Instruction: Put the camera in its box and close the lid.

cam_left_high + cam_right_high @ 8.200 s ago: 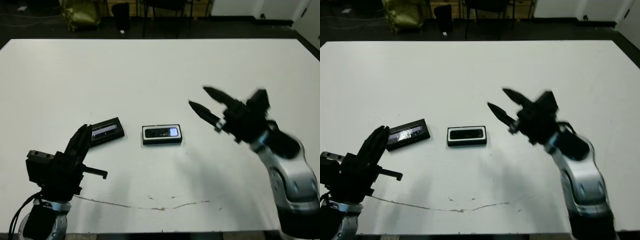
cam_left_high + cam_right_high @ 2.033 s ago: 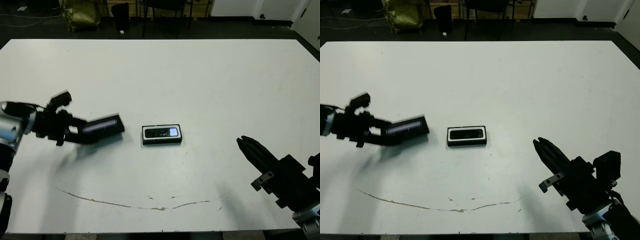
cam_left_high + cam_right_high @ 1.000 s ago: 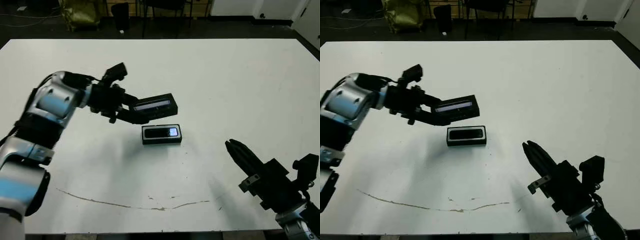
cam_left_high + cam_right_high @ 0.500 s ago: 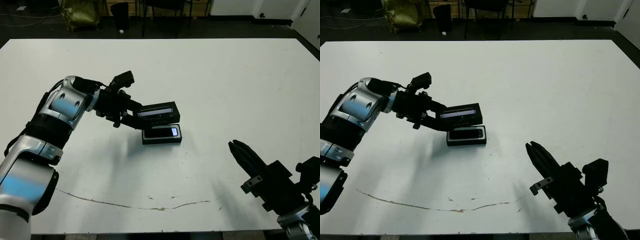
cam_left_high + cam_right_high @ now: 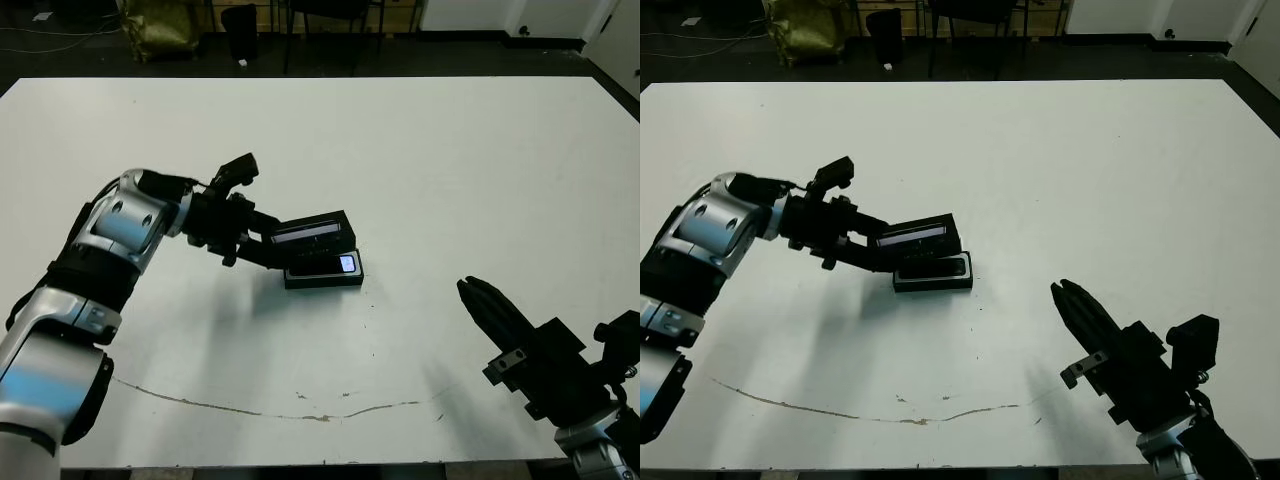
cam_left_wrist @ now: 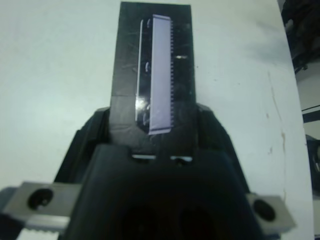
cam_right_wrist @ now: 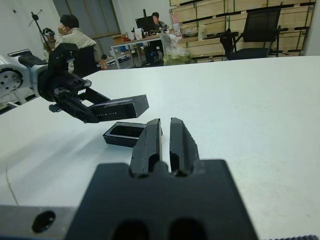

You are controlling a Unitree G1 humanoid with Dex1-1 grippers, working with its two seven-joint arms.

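White table (image 5: 450, 150), lid (image 5: 312, 230) overhanging box (image 5: 335, 272)

You've got one shallow black rectangular box (image 5: 324, 270) with a white lining on the white table (image 5: 450, 170), and one slim black bar-shaped camera (image 5: 330, 264) lying in it. There's one flat black lid (image 5: 312, 231) with a silvery strip, and two black two-fingered grippers, left (image 5: 262, 244) and right (image 5: 478, 302). In your right wrist view, count three people (image 7: 75, 35) seated at desks beyond the table.
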